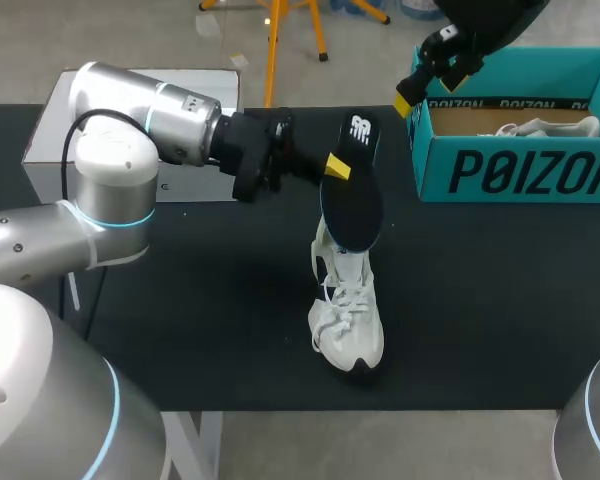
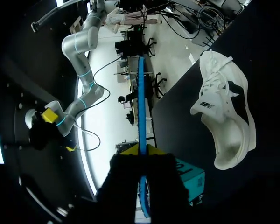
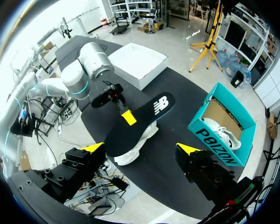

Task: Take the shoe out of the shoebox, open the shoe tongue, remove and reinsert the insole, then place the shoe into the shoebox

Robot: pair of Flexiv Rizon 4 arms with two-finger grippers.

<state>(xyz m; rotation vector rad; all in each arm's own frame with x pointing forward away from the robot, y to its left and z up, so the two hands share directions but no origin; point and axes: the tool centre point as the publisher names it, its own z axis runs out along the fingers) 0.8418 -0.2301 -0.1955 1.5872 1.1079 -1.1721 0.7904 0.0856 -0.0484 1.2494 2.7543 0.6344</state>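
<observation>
Judging by how things lie, the task is reckoned to be about half done. The shoe (image 1: 348,318) has been taken out of the shoebox (image 1: 510,165) and is set on the table (image 1: 500,300), well apart from the box. The insole (image 1: 352,190) has been pulled out and is pinched by its edge, near mid-length, between the left fingers (image 1: 337,167), which are closed flat on it from both sides. The right fingers (image 3: 94,147) are spread wide, with nothing held between them, and are kept up near the shoebox's corner nearest the shoe. The shoe's mouth appears wide in the left wrist view, so the tongue is taken to be opened, though this cannot be confirmed. The insole is yet to be put back, and the shoe is yet to be returned to the box, where a second shoe (image 1: 555,127) is seen.

The shoe's long axis is laid from the near edge of the table towards the far edge, with the toe towards the robot and the heel opening away. The insole is held about level, well above the shoe, roughly along the same line: its logo end is turned away from the robot, its other end towards the robot. That end does not touch the shoe.
</observation>
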